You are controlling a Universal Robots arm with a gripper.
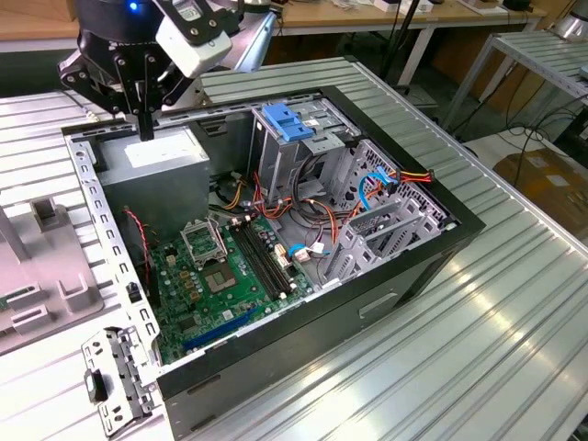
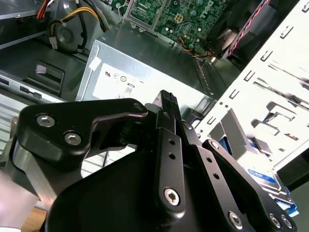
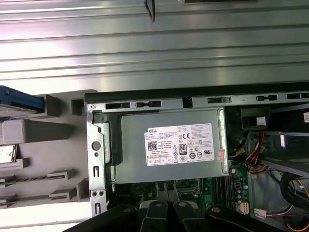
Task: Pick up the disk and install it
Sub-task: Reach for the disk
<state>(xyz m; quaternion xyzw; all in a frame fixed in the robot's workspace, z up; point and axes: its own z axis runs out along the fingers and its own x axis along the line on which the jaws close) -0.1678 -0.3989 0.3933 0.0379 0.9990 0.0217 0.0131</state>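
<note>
In the exterior view the arm's black tool hangs pointing straight down over the far left corner of the open black computer case. Its 2 fingers are drawn together with nothing between them, and the tips are close above the large grey metal power-supply box with the white sticker. I cannot tell whether they touch the box. The second wrist view looks along the tool's black links, and the closed tips sit in front of that same sticker. The flat metal disk with the light-blue side rail lies outside the case, well apart from the tool. In the first wrist view it sits in the pale grey plastic holder, which stands on the ribbed silver metal bench just beside the case wall nearest the power-supply box. In the second wrist view the disk's white label with its blue band shows past the tool's links, next to the holder's pale slots. In the exterior view the holder is at the exterior view's left of the case. Inside the case a green motherboard lies on the near side of the power-supply box. To the exterior view's right of the box stands a silver metal cage topped by a blue plastic bracket, with red, orange and yellow cables trailing at its foot.
</note>
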